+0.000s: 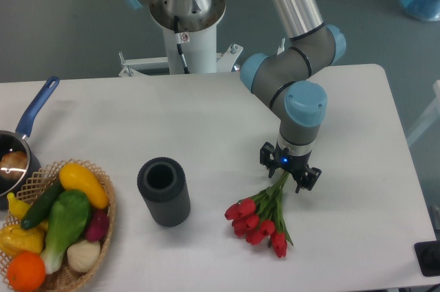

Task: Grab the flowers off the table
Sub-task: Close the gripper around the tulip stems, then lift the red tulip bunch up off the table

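The flowers (260, 222) are a small bunch of red tulips lying on the white table (357, 120) at the front right, with the buds toward the front and the green stems pointing back and right. My gripper (289, 170) points straight down over the upper end of the stems, and the stems run in under it. Its black fingertips stand apart, so they are not closed on the stems. The buds look to be resting on the tabletop.
A dark grey cylindrical cup (163, 191) stands left of the flowers. A wicker basket (103, 237) of vegetables sits at the front left corner. A blue-handled pot (20, 141) is at the left edge. The robot's base (185, 24) stands behind the table.
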Robot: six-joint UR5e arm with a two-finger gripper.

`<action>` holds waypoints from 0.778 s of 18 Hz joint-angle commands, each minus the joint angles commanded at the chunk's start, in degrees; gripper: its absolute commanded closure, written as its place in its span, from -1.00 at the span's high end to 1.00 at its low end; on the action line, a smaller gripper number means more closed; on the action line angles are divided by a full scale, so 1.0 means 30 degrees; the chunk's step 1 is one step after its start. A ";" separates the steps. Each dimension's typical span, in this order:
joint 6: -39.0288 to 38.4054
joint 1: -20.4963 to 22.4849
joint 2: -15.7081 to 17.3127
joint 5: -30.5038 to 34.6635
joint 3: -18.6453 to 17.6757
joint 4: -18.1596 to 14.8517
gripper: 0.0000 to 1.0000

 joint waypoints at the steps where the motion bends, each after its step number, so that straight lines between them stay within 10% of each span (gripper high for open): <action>1: 0.0000 0.0000 0.0029 0.0000 0.0029 0.0000 -0.12; 14: 0.0000 0.0029 0.0146 0.0029 0.0058 -0.0059 -0.80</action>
